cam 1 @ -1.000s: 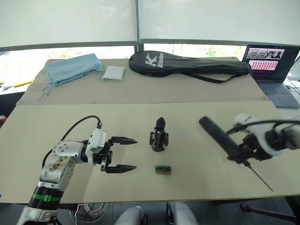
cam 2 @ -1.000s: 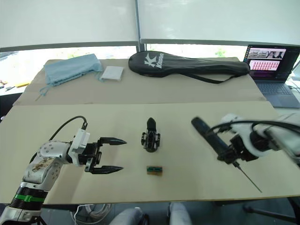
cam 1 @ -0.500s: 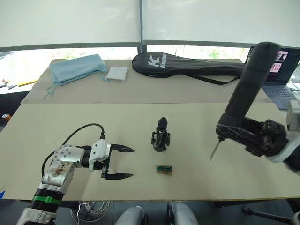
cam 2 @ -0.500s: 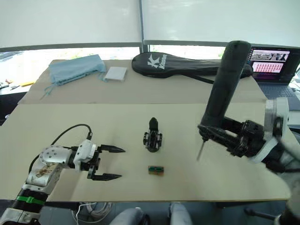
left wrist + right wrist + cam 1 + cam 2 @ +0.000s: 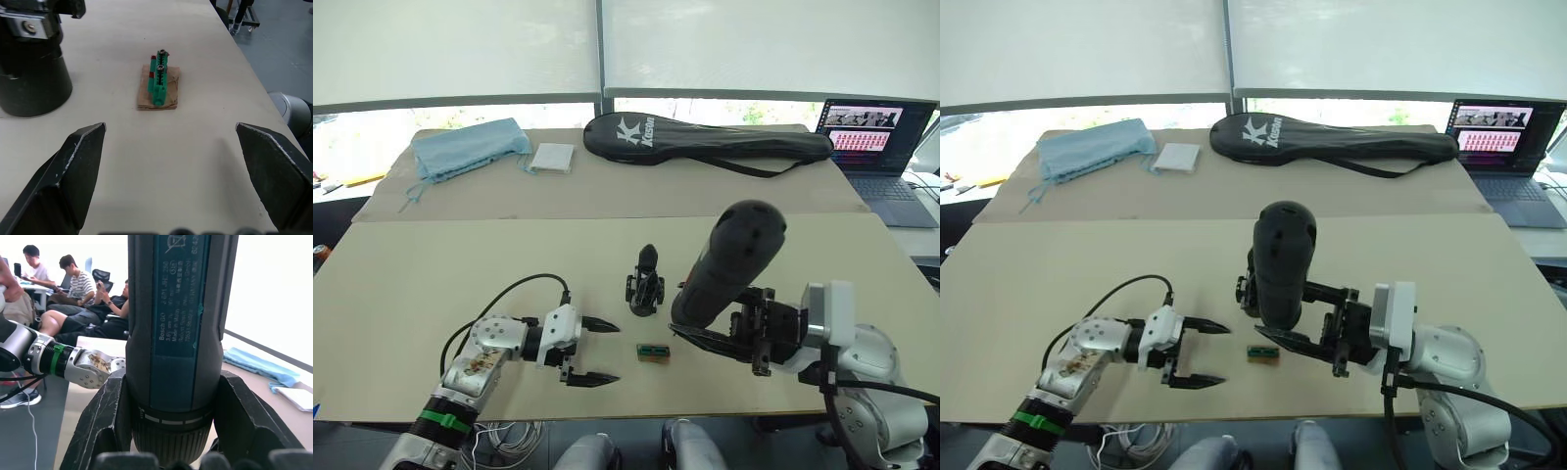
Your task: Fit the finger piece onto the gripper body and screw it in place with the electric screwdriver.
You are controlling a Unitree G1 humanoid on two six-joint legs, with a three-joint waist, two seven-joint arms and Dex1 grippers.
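Note:
The gripper body [image 5: 646,286] stands mid-table, its one black finger pointing up; its round base [image 5: 30,78] also shows in the left wrist view. The finger piece is out of view. My right gripper [image 5: 707,325] is shut on the electric screwdriver [image 5: 729,264], a thick black cylinder held just right of the gripper body with its rounded end up toward the camera; its bit is hidden. The screwdriver [image 5: 173,323] sits clamped between that gripper's fingers [image 5: 105,426]. My left gripper [image 5: 615,352] is open and empty, low on the table left of a green block.
A small green block with screws [image 5: 159,83] lies on a brown pad in front of the gripper body. A black racket bag [image 5: 705,137], a blue cloth [image 5: 470,147] and a white pad [image 5: 552,157] lie at the back, with a laptop [image 5: 876,147] at the far right. People sit behind the left arm [image 5: 73,364].
My right arm has swung the screwdriver from upright at the right in to the middle, beside the gripper body. My left gripper has moved right, toward the green block, still open.

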